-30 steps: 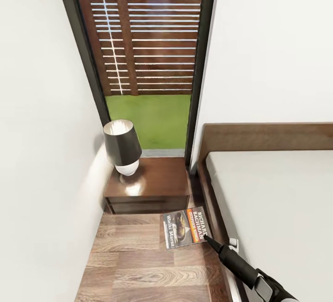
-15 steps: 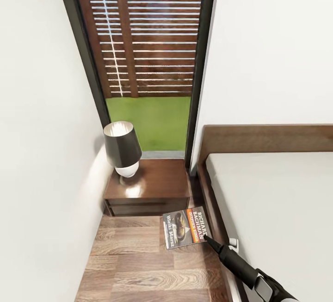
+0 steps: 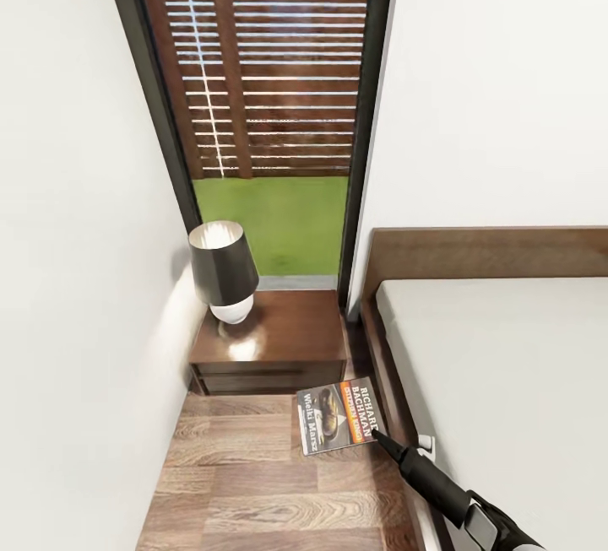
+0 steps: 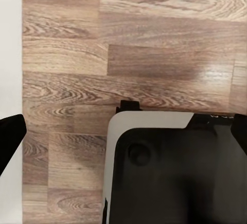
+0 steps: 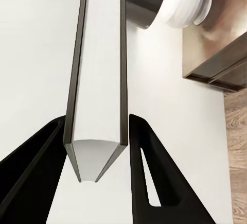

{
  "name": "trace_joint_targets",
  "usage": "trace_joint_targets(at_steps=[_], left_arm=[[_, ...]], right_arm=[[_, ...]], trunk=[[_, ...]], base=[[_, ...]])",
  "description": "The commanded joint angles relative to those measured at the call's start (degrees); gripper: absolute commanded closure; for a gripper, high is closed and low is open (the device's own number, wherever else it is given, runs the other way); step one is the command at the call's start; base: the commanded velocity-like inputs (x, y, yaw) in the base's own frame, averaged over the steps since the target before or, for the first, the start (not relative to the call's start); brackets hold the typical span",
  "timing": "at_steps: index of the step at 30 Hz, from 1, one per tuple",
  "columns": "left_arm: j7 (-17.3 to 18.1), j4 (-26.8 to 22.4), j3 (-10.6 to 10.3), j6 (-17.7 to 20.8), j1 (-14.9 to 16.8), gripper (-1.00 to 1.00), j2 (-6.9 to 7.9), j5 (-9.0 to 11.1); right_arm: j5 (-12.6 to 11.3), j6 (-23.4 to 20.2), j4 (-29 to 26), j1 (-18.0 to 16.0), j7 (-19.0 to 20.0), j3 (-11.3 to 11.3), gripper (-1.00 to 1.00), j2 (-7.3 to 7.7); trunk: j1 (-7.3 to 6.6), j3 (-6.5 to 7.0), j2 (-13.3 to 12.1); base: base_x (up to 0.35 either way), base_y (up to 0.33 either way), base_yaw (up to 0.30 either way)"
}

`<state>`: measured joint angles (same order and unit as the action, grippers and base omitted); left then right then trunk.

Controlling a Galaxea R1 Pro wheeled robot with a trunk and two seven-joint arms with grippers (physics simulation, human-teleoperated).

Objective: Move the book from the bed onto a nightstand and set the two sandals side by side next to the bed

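We are holding our right claw [image 5: 98, 175] clenched on the thick dark hardcover book [image 3: 336, 415], hanging over the wood-plank floor [image 3: 245, 483], black-shaded lamp [image 3: 223, 269] occupying the glossy brown nightstand [image 3: 287, 336], narrow gap beside the grey-mattressed bed [image 3: 498, 382].

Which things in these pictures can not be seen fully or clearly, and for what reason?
- Low platform bed with grey mattress, head view: cut off by the right and bottom edges.
- Thick hardcover book with dark cover, right wrist view: seen edge-on between the right gripper fingers; its cover is hidden there.
- Left gripper, left wrist view: fingertips at the picture's sides, partly cut off.
- Dark glossy wooden nightstand, head view: the dark-shaded table lamp covers its far corner.
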<state>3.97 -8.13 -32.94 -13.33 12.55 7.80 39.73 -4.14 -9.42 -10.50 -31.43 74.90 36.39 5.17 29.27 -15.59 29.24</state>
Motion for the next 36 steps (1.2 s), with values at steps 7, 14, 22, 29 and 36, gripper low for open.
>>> trace_joint_targets(at_steps=[7, 14, 22, 29, 36], left_arm=[[0.3, 0.0, -0.4, -0.2, 0.0, -1.00, 0.02, 0.6], [0.3, 0.0, -0.4, -0.2, 0.0, -1.00, 0.02, 0.6], [0.3, 0.0, -0.4, -0.2, 0.0, -1.00, 0.02, 0.6], [0.3, 0.0, -0.5, -0.2, 0.0, -1.00, 0.02, 0.6], [0.3, 0.0, -0.5, -0.1, 0.0, -1.00, 0.02, 0.6]], right_arm=[[-0.4, -0.6, 0.0, 0.0, 0.2, -0.2, 1.00, 0.02], [-0.4, -0.6, 0.0, 0.0, 0.2, -0.2, 1.00, 0.02], [-0.4, -0.5, 0.0, 0.0, 0.2, -0.2, 1.00, 0.02], [-0.4, -0.5, 0.0, 0.0, 0.2, -0.2, 1.00, 0.02], [-0.3, -0.5, 0.0, 0.0, 0.2, -0.2, 1.00, 0.02]], trunk=[[1.56, -1.35, 2.9], [2.88, -2.43, 5.3], [2.88, -2.43, 5.3], [2.88, -2.43, 5.3], [2.88, -2.43, 5.3]], base=[[0.000, 0.000, 0.000], [0.000, 0.000, 0.000], [0.000, 0.000, 0.000], [0.085, 0.029, 0.000], [0.193, 0.053, 0.000]])
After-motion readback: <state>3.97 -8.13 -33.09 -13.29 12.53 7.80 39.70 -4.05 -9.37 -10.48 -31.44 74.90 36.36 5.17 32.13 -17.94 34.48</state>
